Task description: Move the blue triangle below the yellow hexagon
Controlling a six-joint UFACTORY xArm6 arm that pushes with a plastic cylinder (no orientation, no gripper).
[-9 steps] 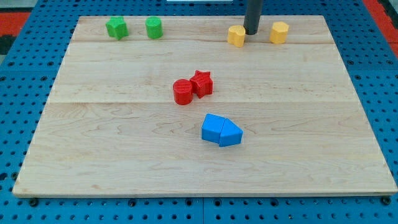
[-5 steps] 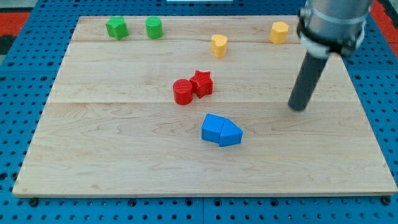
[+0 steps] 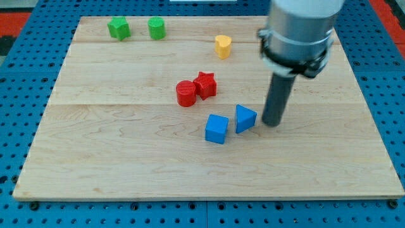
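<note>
The blue triangle (image 3: 245,118) lies near the board's middle, a small gap apart from the blue cube (image 3: 216,128) to its lower left. My tip (image 3: 272,124) rests on the board just right of the triangle, close to it or touching it. A yellow heart-like block (image 3: 222,45) sits near the view's top, above the triangle. The second yellow block, seen earlier at the top right, is hidden behind my arm.
A red cylinder (image 3: 186,93) and a red star (image 3: 205,84) touch each other left of centre. Two green blocks (image 3: 118,28) (image 3: 156,28) sit at the top left. The wooden board (image 3: 95,164) is ringed by blue pegboard.
My tip moved from the top to the right side, then down-left beside the blue triangle. The triangle separated from the cube and turned. The left yellow block shifted left and down.
</note>
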